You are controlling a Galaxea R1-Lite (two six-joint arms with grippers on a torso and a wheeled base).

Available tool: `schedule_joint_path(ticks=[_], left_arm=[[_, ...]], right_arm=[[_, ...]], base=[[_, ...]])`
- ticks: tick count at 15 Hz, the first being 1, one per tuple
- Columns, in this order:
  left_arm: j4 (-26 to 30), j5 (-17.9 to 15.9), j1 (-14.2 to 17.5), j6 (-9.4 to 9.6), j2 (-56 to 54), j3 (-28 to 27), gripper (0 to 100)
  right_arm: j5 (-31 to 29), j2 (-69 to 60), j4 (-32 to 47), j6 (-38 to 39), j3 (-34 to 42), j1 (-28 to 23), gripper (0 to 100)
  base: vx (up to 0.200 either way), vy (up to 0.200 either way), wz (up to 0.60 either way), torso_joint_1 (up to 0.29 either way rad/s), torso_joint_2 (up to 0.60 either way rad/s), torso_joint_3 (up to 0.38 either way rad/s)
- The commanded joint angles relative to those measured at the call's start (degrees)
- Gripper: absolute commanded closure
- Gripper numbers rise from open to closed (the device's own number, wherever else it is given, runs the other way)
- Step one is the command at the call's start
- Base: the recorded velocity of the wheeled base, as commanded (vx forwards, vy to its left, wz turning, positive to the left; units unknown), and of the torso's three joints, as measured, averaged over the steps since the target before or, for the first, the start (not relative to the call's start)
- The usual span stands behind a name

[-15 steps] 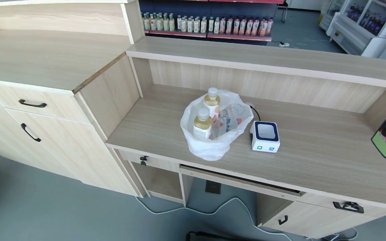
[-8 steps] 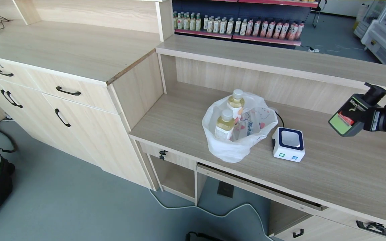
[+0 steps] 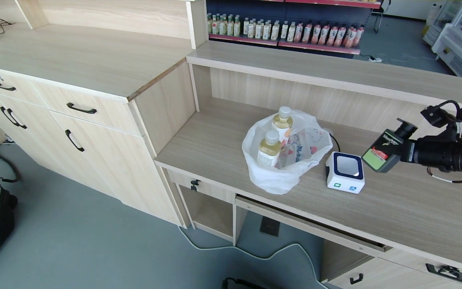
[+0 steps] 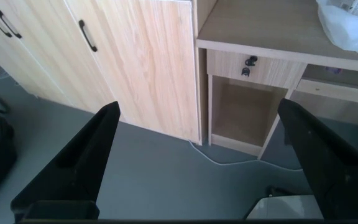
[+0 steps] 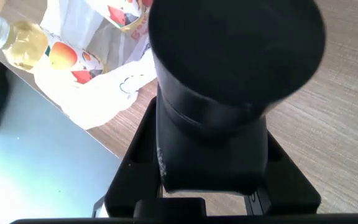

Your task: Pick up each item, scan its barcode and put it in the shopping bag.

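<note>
My right gripper (image 3: 409, 153) is shut on a dark bottle with a green label (image 3: 386, 150), held on its side above the counter just right of the white barcode scanner (image 3: 345, 171). In the right wrist view the bottle's black cap end (image 5: 235, 93) sits between my right gripper's (image 5: 213, 183) jaws, above the wood counter. The white shopping bag (image 3: 273, 180) stands left of the scanner with two yellow drink bottles (image 3: 270, 148) upright in it. My left gripper (image 4: 197, 162) hangs open over the floor in front of the counter's drawer (image 4: 247, 62).
The counter (image 3: 395, 208) has a raised back shelf (image 3: 335, 70) and a taller cabinet (image 3: 78, 60) to the left. A scanner cable (image 3: 334, 141) runs behind the bag. Bare counter lies right of the scanner.
The head camera shifted early on. Since then my right arm has carried the dark bottle left and down, closer to the scanner. The bag and scanner stay put.
</note>
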Motion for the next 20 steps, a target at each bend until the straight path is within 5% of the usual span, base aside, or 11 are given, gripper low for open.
schedule_joint_path(ticks=[1, 20], left_arm=[[-0.01, 0.00, 0.00, -0.01, -0.02, 0.01, 0], [-0.01, 0.00, 0.00, -0.01, -0.02, 0.01, 0]], right_arm=[[-0.01, 3.67, -0.12, -1.12, -1.80, 1.22, 100], [1.13, 9.56, -3.99, -4.81, -5.32, 4.12, 100]], base=[[0.000, 0.000, 0.00, 0.000, 0.00, 0.000], [0.000, 0.000, 0.00, 0.000, 0.00, 0.000]])
